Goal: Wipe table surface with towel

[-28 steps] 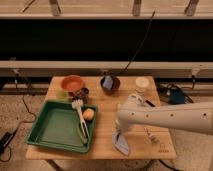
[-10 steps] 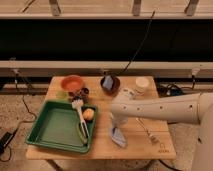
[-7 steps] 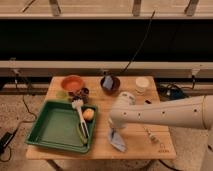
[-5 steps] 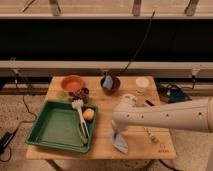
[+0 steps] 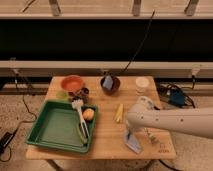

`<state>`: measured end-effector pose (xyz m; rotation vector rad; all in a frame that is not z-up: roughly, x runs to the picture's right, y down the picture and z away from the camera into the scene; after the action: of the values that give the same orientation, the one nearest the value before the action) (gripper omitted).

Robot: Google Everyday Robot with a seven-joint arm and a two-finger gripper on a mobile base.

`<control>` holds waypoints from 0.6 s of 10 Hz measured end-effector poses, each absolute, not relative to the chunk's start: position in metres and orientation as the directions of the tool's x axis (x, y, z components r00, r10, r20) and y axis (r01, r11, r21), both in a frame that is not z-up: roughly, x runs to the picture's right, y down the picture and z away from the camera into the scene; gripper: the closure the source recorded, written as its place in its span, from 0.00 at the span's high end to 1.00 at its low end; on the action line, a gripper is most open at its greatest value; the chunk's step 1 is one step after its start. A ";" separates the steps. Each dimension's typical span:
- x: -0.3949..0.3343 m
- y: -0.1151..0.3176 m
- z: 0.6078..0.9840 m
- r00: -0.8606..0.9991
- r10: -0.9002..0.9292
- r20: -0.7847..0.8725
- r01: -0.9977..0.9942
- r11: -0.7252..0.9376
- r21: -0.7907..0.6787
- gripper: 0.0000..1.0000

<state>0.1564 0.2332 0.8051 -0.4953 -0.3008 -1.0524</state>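
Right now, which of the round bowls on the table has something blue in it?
The dark bowl at the back centre; the orange bowl doesn't. The gripper presses the towel near the front edge.

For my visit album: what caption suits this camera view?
Robot gripper presses a blue towel onto the wooden table beside a green tray.

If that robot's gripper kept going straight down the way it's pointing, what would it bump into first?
The gripper points down at the table's front right part, and the bluish towel lies right under it. It would likely meet the towel first, then the wooden table beneath; contact may already exist.
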 end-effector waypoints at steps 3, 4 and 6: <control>0.161 0.209 0.826 0.526 -0.732 0.434 0.851 0.445 -0.280 0.00; 0.151 0.202 0.828 0.530 -0.730 0.431 0.848 0.452 -0.277 0.00; 0.127 0.195 0.824 0.511 -0.745 0.428 0.859 0.439 -0.261 0.00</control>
<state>0.1268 0.1947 0.8240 -0.4804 -0.2654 -1.0112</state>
